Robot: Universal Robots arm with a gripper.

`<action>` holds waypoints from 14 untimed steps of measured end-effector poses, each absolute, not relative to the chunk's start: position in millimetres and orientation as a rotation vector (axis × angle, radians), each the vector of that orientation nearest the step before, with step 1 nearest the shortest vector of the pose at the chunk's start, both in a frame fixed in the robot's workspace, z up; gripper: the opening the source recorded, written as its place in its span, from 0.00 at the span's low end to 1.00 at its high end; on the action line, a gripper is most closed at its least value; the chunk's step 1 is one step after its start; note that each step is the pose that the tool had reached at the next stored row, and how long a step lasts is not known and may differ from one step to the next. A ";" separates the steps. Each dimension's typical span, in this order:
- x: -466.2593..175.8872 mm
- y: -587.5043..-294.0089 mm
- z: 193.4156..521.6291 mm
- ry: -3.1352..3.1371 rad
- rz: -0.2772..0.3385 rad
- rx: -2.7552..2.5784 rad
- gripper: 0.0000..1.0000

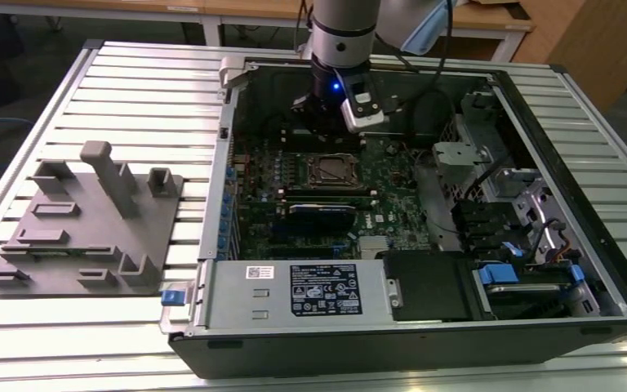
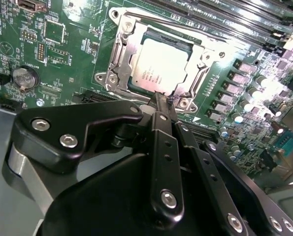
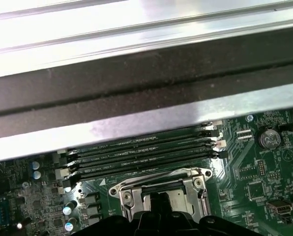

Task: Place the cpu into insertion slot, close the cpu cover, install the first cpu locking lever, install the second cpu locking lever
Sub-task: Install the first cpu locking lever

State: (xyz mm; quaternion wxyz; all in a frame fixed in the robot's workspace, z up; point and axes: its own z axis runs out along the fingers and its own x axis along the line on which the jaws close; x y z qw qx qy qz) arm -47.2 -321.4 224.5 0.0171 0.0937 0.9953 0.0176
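A slatted metal worktop [image 1: 128, 90] carries an open computer case [image 1: 423, 327] with a green circuit board [image 2: 67, 54] inside. The arm's fingers [image 2: 161, 101] are pressed together, holding nothing, their tip just at the edge of the insertion slot [image 2: 117, 64]. Just beyond the fingers, the cpu cover [image 2: 198, 66] lies closed around the cpu [image 2: 158, 66], which sits in the slot.
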 end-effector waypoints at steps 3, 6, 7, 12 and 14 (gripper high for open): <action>-47.2 -321.4 224.3 3.098 0.056 0.237 0.10; -47.2 -321.4 224.0 3.104 0.057 0.169 0.10; -47.2 -321.4 224.1 3.105 0.057 0.156 0.10; -47.6 -321.4 224.0 3.103 0.057 0.152 0.10; -47.7 -321.4 224.0 3.099 0.058 0.152 0.10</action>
